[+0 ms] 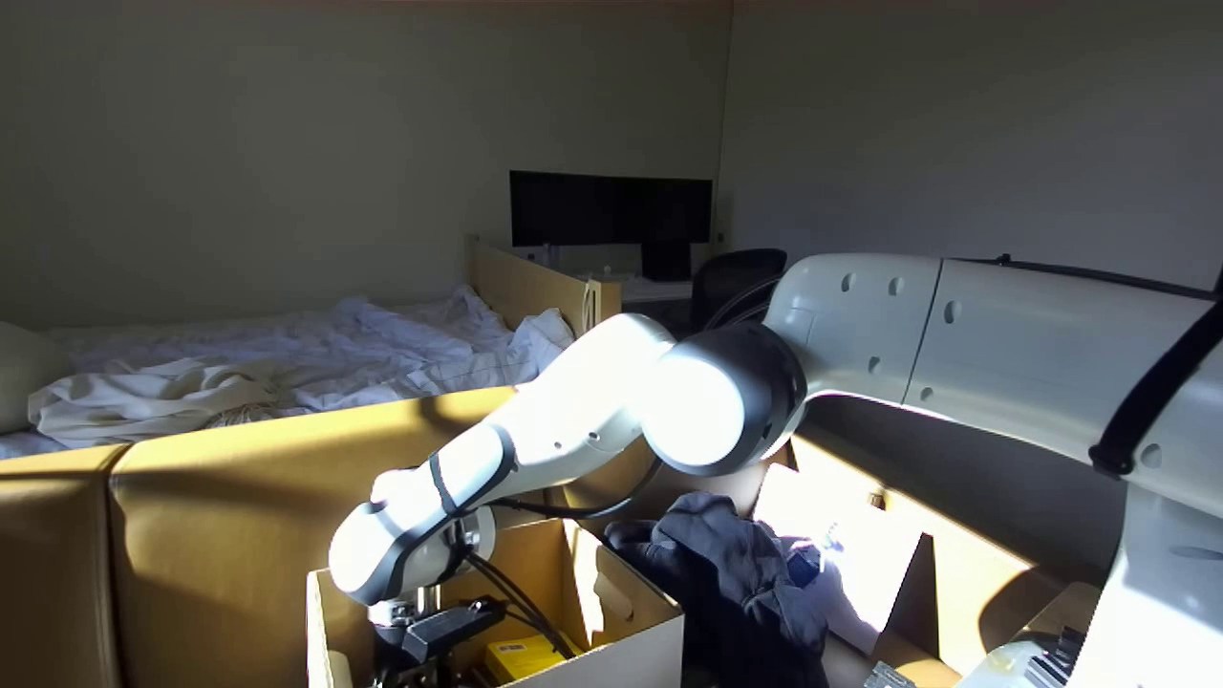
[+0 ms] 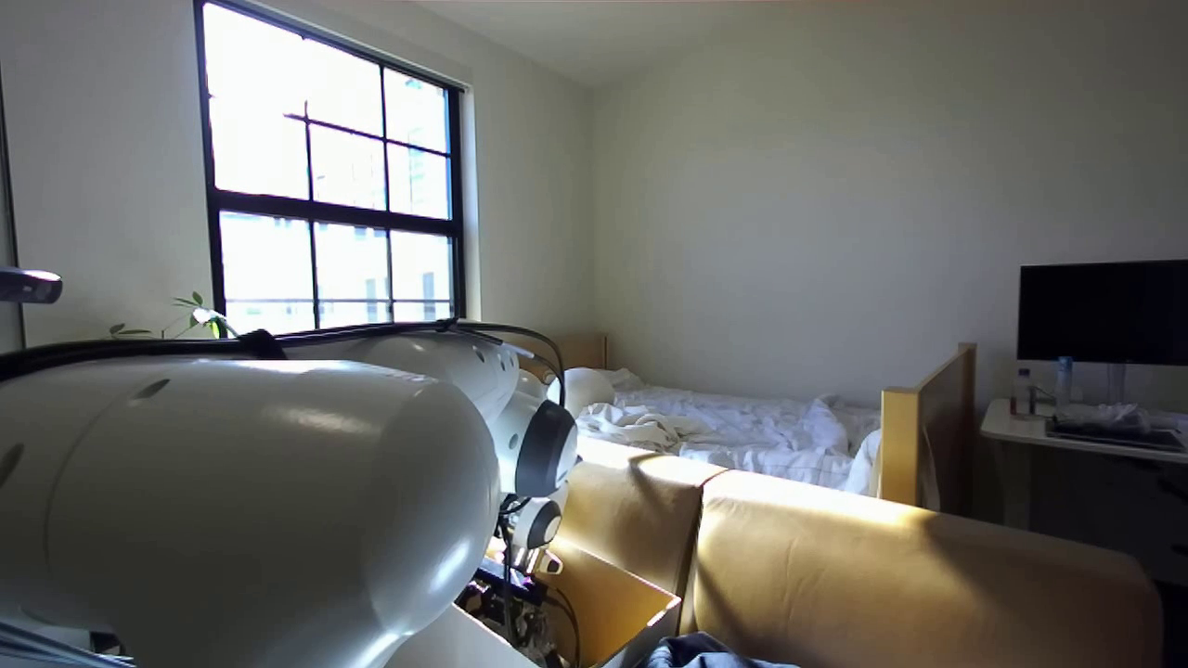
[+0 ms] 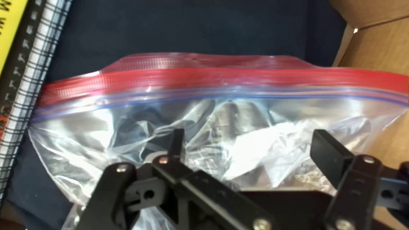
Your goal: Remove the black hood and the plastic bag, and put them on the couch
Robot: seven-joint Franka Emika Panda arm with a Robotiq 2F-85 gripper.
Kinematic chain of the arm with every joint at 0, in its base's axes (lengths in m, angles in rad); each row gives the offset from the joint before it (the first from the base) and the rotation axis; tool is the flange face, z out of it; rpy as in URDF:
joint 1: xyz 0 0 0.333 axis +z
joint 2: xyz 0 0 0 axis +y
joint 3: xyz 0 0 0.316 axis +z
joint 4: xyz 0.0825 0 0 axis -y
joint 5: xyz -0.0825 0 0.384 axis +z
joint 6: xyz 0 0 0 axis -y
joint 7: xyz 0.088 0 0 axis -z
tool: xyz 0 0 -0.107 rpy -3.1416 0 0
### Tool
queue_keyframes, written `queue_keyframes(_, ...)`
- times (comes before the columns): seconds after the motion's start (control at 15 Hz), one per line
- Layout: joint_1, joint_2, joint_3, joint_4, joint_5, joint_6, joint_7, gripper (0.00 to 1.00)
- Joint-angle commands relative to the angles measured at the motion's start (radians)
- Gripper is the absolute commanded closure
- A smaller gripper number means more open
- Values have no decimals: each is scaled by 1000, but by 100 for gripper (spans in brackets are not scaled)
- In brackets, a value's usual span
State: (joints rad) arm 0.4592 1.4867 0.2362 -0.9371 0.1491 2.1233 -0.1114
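Observation:
The clear plastic bag (image 3: 127, 132), with a red zip strip along its top, lies inside a cardboard box in the wrist view. Over the bag, my gripper (image 3: 252, 147) is open, its fingers wide apart and both in front of the plastic; I cannot tell whether they touch it. The exterior views hide its fingertips down in the box. The black hood (image 1: 717, 564) lies crumpled beside the box, with a small part of the hood (image 2: 710, 652) also at the bottom of an exterior view. The mustard couch (image 1: 248, 516) has its back cushions (image 2: 882, 557) behind the box.
The cardboard box (image 1: 626, 655) has tall walls around the gripper. Inside are a spiral-bound notebook (image 3: 40, 64), a dark flat surface (image 3: 191, 27) under the bag and a yellow item (image 1: 524, 657). White sheets cover a bed (image 1: 382, 354) behind the couch.

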Motion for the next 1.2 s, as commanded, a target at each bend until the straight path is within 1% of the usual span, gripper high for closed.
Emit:
queue_keyframes(0.0, -1, 0, 2, -13, -14, 10, 5, 0)
queue_keyframes(0.13, -1, 0, 2, -14, -13, 30, 0, 0)
queue_keyframes(0.53, -2, 0, 4, -15, -10, 28, 5, 0)
queue_keyframes(0.73, 3, 0, -2, -15, -17, 66, -5, 0)
queue_keyframes(0.87, 8, 0, -9, -17, -21, 115, -4, 0)
queue_keyframes(1.07, 6, 0, -5, -22, -22, 142, -3, 0)
queue_keyframes(1.13, 8, 0, -10, -21, -27, 134, 2, 25)
